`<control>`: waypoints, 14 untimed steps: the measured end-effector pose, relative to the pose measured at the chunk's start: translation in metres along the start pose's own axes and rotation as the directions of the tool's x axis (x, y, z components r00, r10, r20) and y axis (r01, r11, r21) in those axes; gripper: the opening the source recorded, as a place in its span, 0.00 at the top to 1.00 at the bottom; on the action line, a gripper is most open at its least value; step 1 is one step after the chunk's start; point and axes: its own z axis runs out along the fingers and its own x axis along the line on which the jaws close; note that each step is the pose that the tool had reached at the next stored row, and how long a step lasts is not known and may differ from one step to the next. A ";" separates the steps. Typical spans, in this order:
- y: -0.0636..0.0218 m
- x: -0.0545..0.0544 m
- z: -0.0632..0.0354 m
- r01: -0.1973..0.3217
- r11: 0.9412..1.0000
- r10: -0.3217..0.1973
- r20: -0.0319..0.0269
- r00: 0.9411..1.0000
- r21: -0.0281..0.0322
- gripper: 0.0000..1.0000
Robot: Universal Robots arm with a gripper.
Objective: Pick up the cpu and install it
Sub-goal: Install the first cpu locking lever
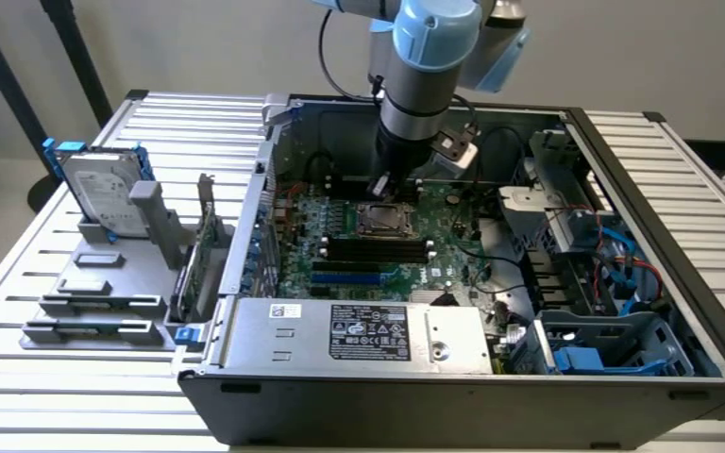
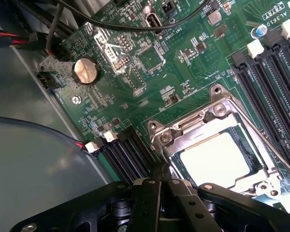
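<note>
Wrist view, item one: the cpu (image 2: 217, 159), a flat square chip with a pale metal top, lies seated flat inside the socket frame (image 2: 210, 126) on the motherboard (image 2: 150, 72), face up, its edges square to the frame's rails; being square it has no true long axis, and its sides run parallel to the memory slots (image 2: 270, 82) beside it. Item two: the gripper (image 2: 160, 181), jaws brought together and holding nothing, its fingertips poised just at the frame's edge, beside the chip and not on it. Exterior view: the arm (image 1: 419, 66) reaches straight down into the open computer case (image 1: 463, 396), the gripper (image 1: 381, 185) just above the socket frame (image 1: 384, 219). On the slatted table (image 1: 35, 311) at the exterior view's left, a hard drive (image 1: 101, 193) stands upright in a grey holder (image 1: 98, 293). Judgement: the chip appears already placed, and the work in hand concerns the frame or its latch lever; done well, it calls for gentle, vertical pressure on the metal rim alone, keeping the closed tips off the chip so it stays level.
</note>
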 end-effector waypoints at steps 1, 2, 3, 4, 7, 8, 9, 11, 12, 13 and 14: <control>0.0003 0.000 0.0000 0.000 1.000 0.000 0.000 1.000 0.000 0.89; 0.0005 0.000 0.0000 0.000 1.000 0.000 0.000 1.000 0.000 0.89; 0.0008 0.000 0.0000 0.000 1.000 0.000 0.000 1.000 0.000 0.89; 0.0010 0.000 -0.0001 0.000 1.000 0.000 0.000 1.000 0.000 0.89; 0.0015 0.000 -0.0002 0.000 1.000 0.000 0.000 1.000 0.001 0.89; 0.0017 0.000 -0.0003 0.000 1.000 0.000 0.000 1.000 0.001 0.89; 0.0018 0.000 -0.0004 -0.001 1.000 0.001 0.000 1.000 0.002 0.89; 0.0021 -0.001 -0.0008 -0.001 1.000 0.001 0.000 1.000 0.003 0.89; 0.0023 -0.001 -0.0010 -0.001 1.000 0.001 0.000 1.000 0.003 0.89; 0.0024 -0.001 -0.0015 -0.001 1.000 0.001 0.001 1.000 0.003 0.89; 0.0025 -0.001 -0.0018 -0.001 1.000 0.001 0.000 1.000 0.004 0.89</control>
